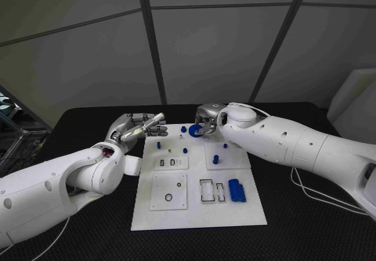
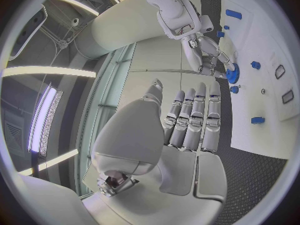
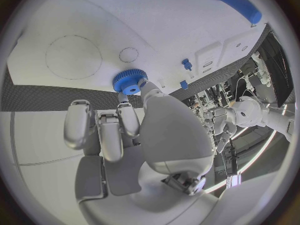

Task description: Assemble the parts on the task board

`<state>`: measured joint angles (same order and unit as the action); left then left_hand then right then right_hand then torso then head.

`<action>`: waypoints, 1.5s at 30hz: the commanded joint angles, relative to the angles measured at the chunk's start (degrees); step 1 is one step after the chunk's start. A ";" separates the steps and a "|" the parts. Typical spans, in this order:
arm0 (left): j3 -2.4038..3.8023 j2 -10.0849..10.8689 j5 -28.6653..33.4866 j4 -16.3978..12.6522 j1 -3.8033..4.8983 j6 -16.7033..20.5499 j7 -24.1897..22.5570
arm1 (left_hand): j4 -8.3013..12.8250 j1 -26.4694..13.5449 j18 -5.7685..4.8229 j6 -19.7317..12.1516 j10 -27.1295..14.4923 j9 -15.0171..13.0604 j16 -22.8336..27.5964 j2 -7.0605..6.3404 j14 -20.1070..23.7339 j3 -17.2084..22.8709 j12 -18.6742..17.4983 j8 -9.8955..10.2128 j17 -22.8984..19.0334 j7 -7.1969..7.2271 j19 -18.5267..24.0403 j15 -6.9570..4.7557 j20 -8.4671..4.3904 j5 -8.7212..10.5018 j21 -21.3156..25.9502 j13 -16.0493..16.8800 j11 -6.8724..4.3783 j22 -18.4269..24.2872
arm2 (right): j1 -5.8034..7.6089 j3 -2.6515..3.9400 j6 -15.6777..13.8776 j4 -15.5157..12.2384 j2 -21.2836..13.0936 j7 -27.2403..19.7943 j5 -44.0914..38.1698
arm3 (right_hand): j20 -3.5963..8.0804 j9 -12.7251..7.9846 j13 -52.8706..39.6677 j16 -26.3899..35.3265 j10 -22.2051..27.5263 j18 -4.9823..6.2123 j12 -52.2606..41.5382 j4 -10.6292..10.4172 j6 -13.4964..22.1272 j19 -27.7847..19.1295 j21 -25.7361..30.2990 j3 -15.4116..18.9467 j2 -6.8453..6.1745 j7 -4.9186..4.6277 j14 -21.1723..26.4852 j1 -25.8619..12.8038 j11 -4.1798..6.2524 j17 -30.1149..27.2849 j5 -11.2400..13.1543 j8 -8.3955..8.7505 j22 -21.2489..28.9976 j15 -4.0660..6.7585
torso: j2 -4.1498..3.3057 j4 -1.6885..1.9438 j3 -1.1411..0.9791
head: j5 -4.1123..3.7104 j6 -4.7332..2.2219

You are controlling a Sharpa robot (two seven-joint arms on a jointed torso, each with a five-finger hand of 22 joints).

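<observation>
You see the flat white task board [image 1: 200, 217]. At its far edge your right hand [image 1: 207, 117] pinches a toothed blue gear [image 1: 195, 130]; your left hand [image 1: 141, 129] hovers beside it, fingers straight, empty.

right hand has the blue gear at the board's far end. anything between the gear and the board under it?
Nothing visible. The right hand pinches the blue gear over a bare patch of the task board, beside two faint circles; the small blue pegs stand off to one side.
</observation>
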<state>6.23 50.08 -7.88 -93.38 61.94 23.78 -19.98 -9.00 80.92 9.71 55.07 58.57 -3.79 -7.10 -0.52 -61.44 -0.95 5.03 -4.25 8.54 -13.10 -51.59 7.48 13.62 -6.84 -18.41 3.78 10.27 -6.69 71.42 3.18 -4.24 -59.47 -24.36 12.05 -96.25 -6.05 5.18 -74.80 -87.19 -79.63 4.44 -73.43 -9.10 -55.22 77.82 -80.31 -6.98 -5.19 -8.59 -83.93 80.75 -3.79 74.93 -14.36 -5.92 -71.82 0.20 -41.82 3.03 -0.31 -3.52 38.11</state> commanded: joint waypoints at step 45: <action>0.03 0.50 -0.05 0.32 0.08 -1.82 0.95 | 0.50 0.27 0.68 -0.36 -0.32 0.07 0.41 0.46 0.29 -0.10 -0.37 0.31 0.16 -0.34 -0.20 0.29 0.22 0.29 0.18 0.05 0.17 0.10 | -0.35 -0.26 -10.58 -13.13 -6.54 4.99 -4.60 | 0.25 -0.08 -0.99 -0.87 -1.03 -0.86 -0.69 0.47 -1.46 1.37 -1.12 -1.76 0.09 0.15 -5.10 -0.46 0.41 10.64 -2.57 -0.12 -1.70 0.42 | 0.01 -0.03 0.04 | 0.37 -0.21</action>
<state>6.23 50.54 -7.87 -93.05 61.94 22.54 -18.90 -8.84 80.92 9.71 54.86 58.57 -3.79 -6.88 -0.52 -61.43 -1.10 5.04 -4.26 8.65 -13.31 -51.59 7.48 13.62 -6.84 -18.41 3.78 10.27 -6.65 70.95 2.89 -11.91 -71.89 -30.92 16.03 -99.15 -5.81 5.01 -74.94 -87.74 -80.27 4.44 -73.87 -8.70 -56.43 78.85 -81.16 -8.36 -5.33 -8.55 -83.93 80.15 -3.41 74.91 -16.65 -6.09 -73.43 0.20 -41.83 2.99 -0.30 -3.17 37.88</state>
